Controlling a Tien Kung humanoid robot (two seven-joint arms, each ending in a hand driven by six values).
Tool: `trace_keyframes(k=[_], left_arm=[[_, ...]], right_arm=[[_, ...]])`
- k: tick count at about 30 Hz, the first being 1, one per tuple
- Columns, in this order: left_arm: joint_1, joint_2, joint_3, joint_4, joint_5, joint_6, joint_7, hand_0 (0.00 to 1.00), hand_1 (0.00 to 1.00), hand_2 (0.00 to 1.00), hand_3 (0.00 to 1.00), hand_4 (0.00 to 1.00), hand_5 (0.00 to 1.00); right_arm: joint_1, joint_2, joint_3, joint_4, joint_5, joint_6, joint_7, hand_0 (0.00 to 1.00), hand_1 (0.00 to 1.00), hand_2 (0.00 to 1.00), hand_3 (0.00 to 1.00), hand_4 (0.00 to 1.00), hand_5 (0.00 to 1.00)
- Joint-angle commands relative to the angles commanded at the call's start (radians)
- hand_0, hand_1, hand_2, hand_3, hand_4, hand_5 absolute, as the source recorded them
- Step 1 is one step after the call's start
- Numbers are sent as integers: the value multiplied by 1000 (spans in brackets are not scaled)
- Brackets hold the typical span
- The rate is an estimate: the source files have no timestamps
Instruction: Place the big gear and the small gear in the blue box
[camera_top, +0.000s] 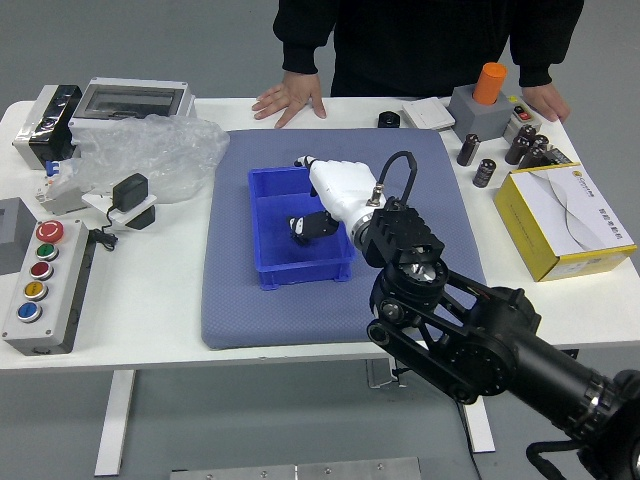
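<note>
The right hand (299, 192) reaches over the blue box (262, 278) from its right side. Its thumb and fingers are spread apart, with nothing held between them. Directly below the fingertips, a small dark piece (301, 239) shows inside the box; it looks like a gear, but the fingers partly cover it, so its size is unclear. A round black piece (388, 120), possibly another gear, lies at the far edge of the blue mat (240, 325). The left hand is out of view.
A person at the far side rests one hand (290, 98) on the table and the other (545, 101) near the orange-topped grey block (489, 98). A yellow carton (560, 225) stands right, black cylinders (468, 150) behind it, plastic wrap (150, 155) and a button panel (48, 285) left.
</note>
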Motion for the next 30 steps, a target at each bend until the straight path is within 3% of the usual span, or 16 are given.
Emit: trace_keyframes(k=[5,9,10,15,16,21,22,30], left_arm=[[0,3,4,0,-6,2,-1,814,792,803,836,619,266],[0,8,9,0,-13,4,-1,814,792,803,836,619,266],[-1,9,10,0,-14,4,-1,814,792,803,834,620,268],[-3,12,12,0,-19,5,-2,814,792,803,834,620,268],[-3,12,12,0,-19,5,-2,813,792,803,834,620,267],[-6,13,11,0,-17,5,-2,813,792,803,834,620,267],[-6,13,11,0,-17,5,-2,813,792,802,834,621,270],[-8,13,10,0,-13,4,-1,813,792,802,834,621,269]], right_arm=[[9,-35,24,1,8,-13,0,601,504,692,897,837,384],[28,-91,45,-20,44,-15,0,601,504,692,897,837,384],[34,-106,47,-30,57,-11,0,689,625,722,867,830,378],[65,-167,43,-96,133,10,0,689,625,722,867,830,378],[69,-172,41,-105,143,14,0,782,722,815,872,817,350],[94,-194,15,-168,199,48,0,782,722,815,872,817,350],[97,-196,11,-179,206,50,0,807,763,858,878,810,310],[117,-198,-14,-243,240,59,0,816,776,870,882,822,308]])
